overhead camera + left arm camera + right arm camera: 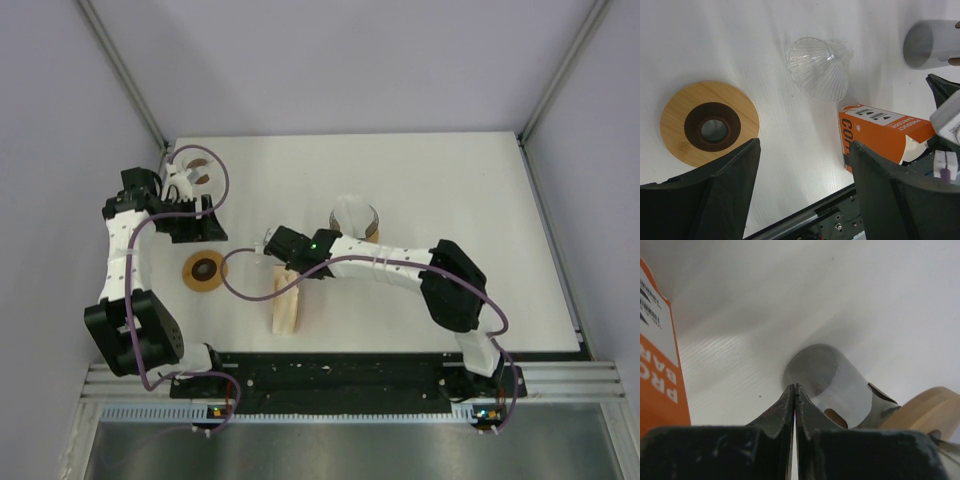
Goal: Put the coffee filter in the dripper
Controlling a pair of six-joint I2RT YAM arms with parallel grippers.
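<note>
The clear glass dripper [820, 70] lies on its side on the white table [740, 40]. It is between the wooden ring [714, 127] and the orange filter box [885, 131]. White paper shows at the box's open end. My left gripper [805, 170] is open and empty, held high above the table near the wooden ring; it also shows in the top view [193, 228]. My right gripper [795, 388] is shut with nothing visible between its jaws. It hangs just above the filter box [287, 300] in the top view [268, 245].
A grey cylinder with a wooden part [355, 218] lies beyond the right gripper and also shows in the right wrist view [827, 382]. The wooden ring [205, 272] sits left of the box. The black front rail [840, 220] runs near the box.
</note>
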